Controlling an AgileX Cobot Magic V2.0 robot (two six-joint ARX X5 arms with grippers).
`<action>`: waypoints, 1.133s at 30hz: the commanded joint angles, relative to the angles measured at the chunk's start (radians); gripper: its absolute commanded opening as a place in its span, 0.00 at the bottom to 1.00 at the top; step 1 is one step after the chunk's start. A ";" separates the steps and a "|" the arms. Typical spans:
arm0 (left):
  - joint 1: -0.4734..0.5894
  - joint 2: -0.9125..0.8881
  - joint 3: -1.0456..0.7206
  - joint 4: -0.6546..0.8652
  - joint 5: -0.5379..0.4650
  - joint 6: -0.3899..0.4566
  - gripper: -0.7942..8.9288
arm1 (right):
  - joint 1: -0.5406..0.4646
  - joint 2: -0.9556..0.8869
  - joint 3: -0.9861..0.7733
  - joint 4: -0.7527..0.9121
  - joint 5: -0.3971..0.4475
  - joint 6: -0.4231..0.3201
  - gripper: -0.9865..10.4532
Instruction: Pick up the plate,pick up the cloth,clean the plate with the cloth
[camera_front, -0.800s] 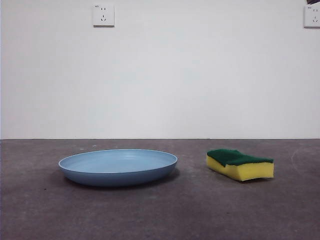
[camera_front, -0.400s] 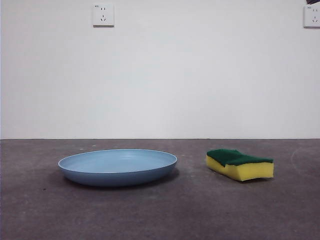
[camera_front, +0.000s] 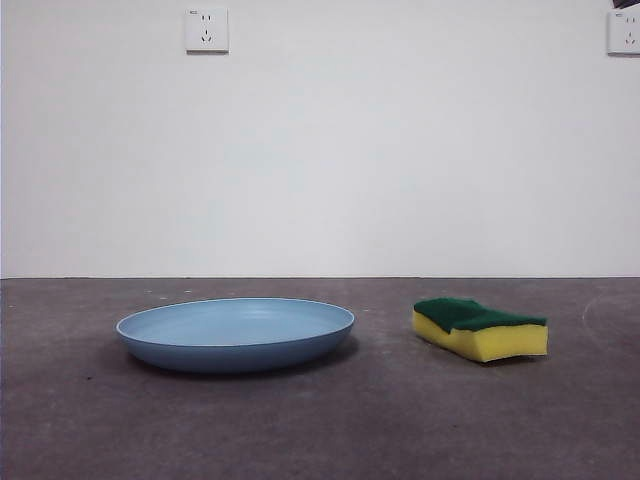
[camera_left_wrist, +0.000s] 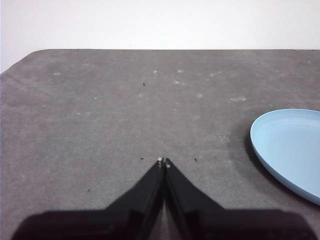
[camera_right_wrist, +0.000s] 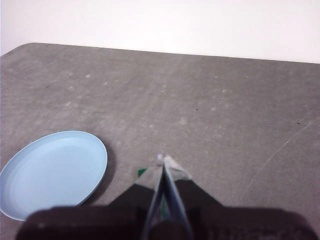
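With both end effectors, left (camera_left_wrist: 163, 162) and right (camera_right_wrist: 162, 159), pinched empty, the round light-blue plastic plate (camera_front: 236, 333) lay flat left of the yellow-and-green sponge (camera_front: 480, 328) on the grey counter (camera_front: 380, 420), its low rim likely to slip a grasp.

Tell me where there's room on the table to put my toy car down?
Bare table lies in front of the plate and sponge, in the gap between them, and at the far sides of both. Nothing looks crowded. The left gripper and right gripper, fingers shut, hover above.
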 joint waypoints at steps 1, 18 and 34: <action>0.003 -0.002 -0.014 0.001 0.002 -0.008 0.08 | 0.001 -0.002 -0.008 0.009 0.003 0.009 0.09; 0.003 -0.001 -0.014 0.001 0.002 -0.008 0.08 | 0.001 -0.002 -0.008 0.002 0.003 0.003 0.09; 0.003 -0.001 -0.014 0.002 0.002 -0.008 0.08 | -0.357 -0.256 -0.233 0.016 -0.102 -0.190 0.09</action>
